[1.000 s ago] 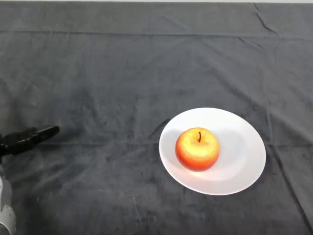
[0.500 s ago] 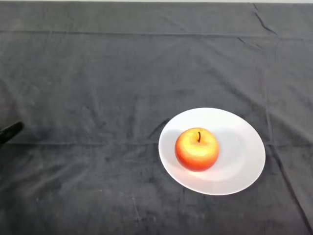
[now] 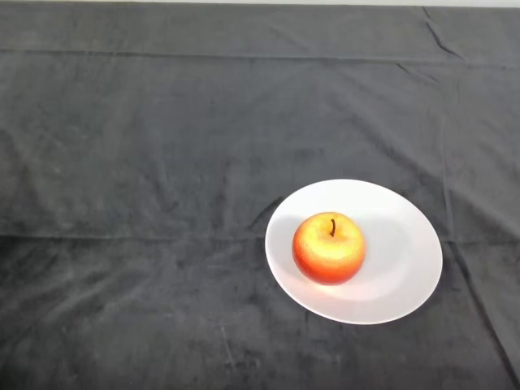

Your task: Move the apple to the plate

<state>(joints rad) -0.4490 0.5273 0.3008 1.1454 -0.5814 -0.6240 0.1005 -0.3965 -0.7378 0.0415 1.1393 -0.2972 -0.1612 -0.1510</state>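
While standing stem-up, round red-and-yellow apple (image 3: 328, 249) sitting on round white plate (image 3: 406, 244), left of its centre; resting on dark grey cloth-covered table (image 3: 162, 162); bearing no legible writing.

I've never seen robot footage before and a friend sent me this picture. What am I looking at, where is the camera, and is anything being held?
The camera sits on a humanoid robot's head and looks down at the table in front of it. A dark cloth covers the table. On it lies a white plate, right of centre, and a red and yellow apple stands on the plate, stem up. No part of the robot shows in this picture, so nothing is being held. The job was to put the apple on the plate, and that looks done.
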